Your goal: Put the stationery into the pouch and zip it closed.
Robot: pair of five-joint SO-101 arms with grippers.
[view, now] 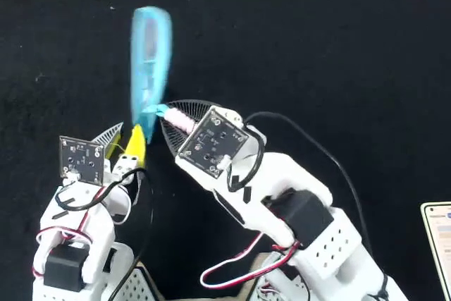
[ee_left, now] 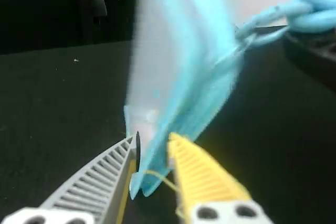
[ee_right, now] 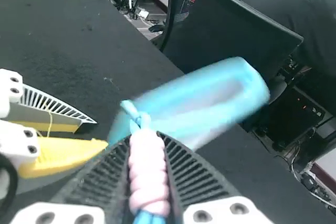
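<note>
A translucent blue pouch point(view: 151, 54) hangs lifted off the black table, blurred, standing on end between both arms. My left gripper point(view: 134, 135), with one grey and one yellow finger, is opening around the pouch's near corner point(ee_left: 149, 174). My right gripper point(view: 173, 118), with black fingers, is shut on the pink and blue zipper cord point(ee_right: 147, 166) at that same end. In the right wrist view the pouch point(ee_right: 210, 100) stretches away from the cord, and the left gripper point(ee_right: 107, 132) sits close beside it. I cannot tell what is inside the pouch.
The black table point(view: 317, 68) stretches open to the right and far side. A phone or tablet with a lit white screen lies at the right edge. White perforated arm bases point(view: 141, 287) sit at the near edge. A dark chair point(ee_right: 220, 30) stands beyond the table.
</note>
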